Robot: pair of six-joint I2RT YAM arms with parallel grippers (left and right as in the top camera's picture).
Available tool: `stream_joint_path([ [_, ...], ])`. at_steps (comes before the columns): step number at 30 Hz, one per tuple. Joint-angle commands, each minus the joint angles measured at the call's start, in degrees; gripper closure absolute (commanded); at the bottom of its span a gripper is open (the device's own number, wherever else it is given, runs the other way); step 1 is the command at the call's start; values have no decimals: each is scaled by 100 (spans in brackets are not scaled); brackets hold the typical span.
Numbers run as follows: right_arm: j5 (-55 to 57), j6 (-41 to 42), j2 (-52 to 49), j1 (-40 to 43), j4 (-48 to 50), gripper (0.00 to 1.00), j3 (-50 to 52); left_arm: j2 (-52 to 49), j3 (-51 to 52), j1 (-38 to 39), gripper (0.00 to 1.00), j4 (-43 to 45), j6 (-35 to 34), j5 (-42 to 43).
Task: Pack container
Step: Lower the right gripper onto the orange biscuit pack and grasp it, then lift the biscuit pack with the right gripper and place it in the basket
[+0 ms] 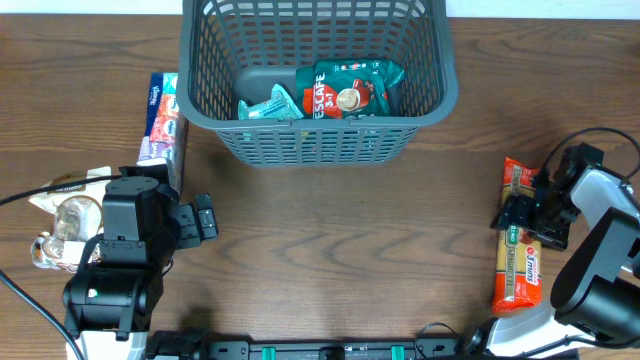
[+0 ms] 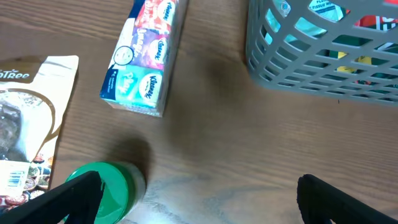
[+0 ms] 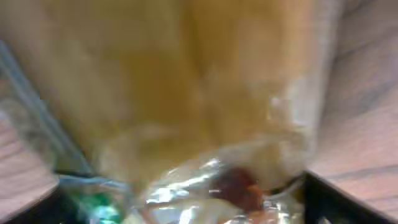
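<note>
The dark grey slatted container (image 1: 315, 145) stands at the back middle of the table and shows in the left wrist view (image 2: 298, 62). It holds a green and red Nescafe pack (image 1: 345, 95) and teal packs (image 1: 270, 103). My right gripper (image 1: 525, 215) is open, its fingers either side of a long orange pasta pack (image 1: 520, 270) lying on the table at the right. The blurred pack fills the right wrist view (image 3: 186, 93) between the fingers (image 3: 180, 205). My left gripper (image 1: 205, 220) is open and empty above bare wood (image 2: 199, 199).
A tissue multipack (image 1: 163, 120) (image 2: 146, 56) lies left of the container. A pale snack bag (image 1: 70, 190) (image 2: 25, 137) and a clear jar (image 1: 75, 218) with a green lid (image 2: 115, 186) lie at the far left, beside my left gripper.
</note>
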State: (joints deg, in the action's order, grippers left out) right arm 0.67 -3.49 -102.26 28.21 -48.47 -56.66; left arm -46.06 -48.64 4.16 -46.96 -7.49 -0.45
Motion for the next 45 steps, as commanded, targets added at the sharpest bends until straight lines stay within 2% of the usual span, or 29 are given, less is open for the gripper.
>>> stream_joint_path([
  [1, -81, 22, -424, 13, 138, 47, 190, 9, -87, -31, 1, -15, 33, -70],
  [7, -621, 20, -409, -181, 116, 71, 90, 9, -87, -31, 2, -15, 33, -70],
  [10, -861, 22, -348, -376, -175, 99, -216, 9, -87, -31, 1, -15, 33, -68],
  [12, -999, 22, -304, -533, -481, 99, -581, 9, -87, -31, 2, -15, 33, -70],
  [17, -1113, 389, -170, -1029, -1565, 99, -2236, 9, -87, -31, 2, -15, 33, -68],
  [22, -1272, 968, -96, -1436, -2365, 99, -4686, 9, -87, -31, 1, -15, 33, -70],
  [27, -1272, 1257, -96, -1808, -2538, 99, -6988, 9, -87, -28, 1, -17, 33, -68],
  [30, -1270, 726, -98, -2256, -2509, 99, -7978, 9, -87, -31, 2, -17, 33, -68],
  [34, -1248, -286, -98, -3056, -2496, 99, -8765, 9, -87, -31, 2, -15, 33, -68],
  [43, -444, -3314, -328, -5174, -1521, 99, -8946, 9, -87, -31, 2, -24, 33, -68],
  [45, -341, -3751, -527, -5493, -1300, 99, -8946, 9, -87, -31, 1, -35, 33, -68],
])
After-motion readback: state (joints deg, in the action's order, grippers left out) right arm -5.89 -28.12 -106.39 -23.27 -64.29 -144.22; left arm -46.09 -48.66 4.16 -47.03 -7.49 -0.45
